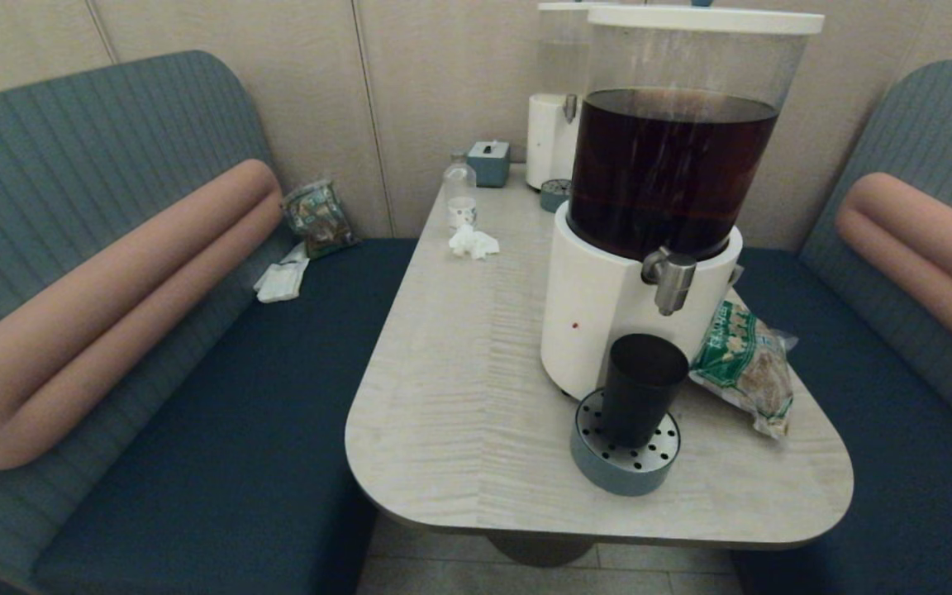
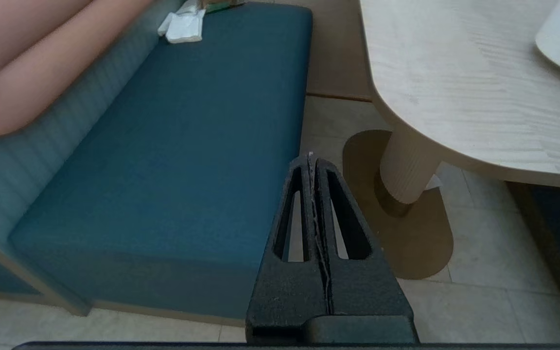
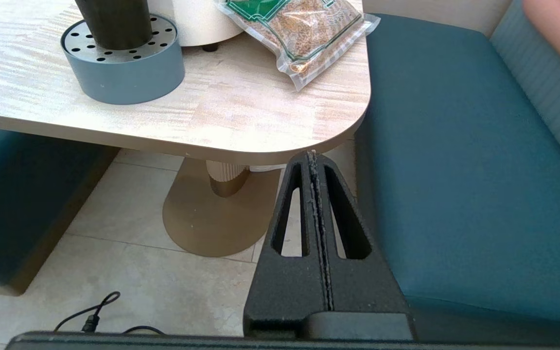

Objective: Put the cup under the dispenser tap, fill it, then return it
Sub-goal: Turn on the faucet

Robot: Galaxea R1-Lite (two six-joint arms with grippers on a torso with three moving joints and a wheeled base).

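The black cup (image 1: 640,387) stands upright on the round blue-grey drip tray (image 1: 625,463), below and slightly left of the silver dispenser tap (image 1: 671,279). The tap belongs to the big white-based dispenser (image 1: 600,318) holding dark brown drink. The right wrist view shows the cup's lower part (image 3: 113,22) on the tray (image 3: 123,68). Neither arm appears in the head view. My left gripper (image 2: 311,156) hangs shut and empty over the floor beside the left bench. My right gripper (image 3: 312,153) is shut and empty, just below the table's near right corner.
A green snack bag (image 1: 745,364) lies right of the tray. Further back stand a slimmer white dispenser (image 1: 554,132), a small bottle (image 1: 460,192), a tissue box (image 1: 489,162) and a crumpled tissue (image 1: 473,243). Blue benches (image 1: 220,430) flank the table (image 1: 459,388).
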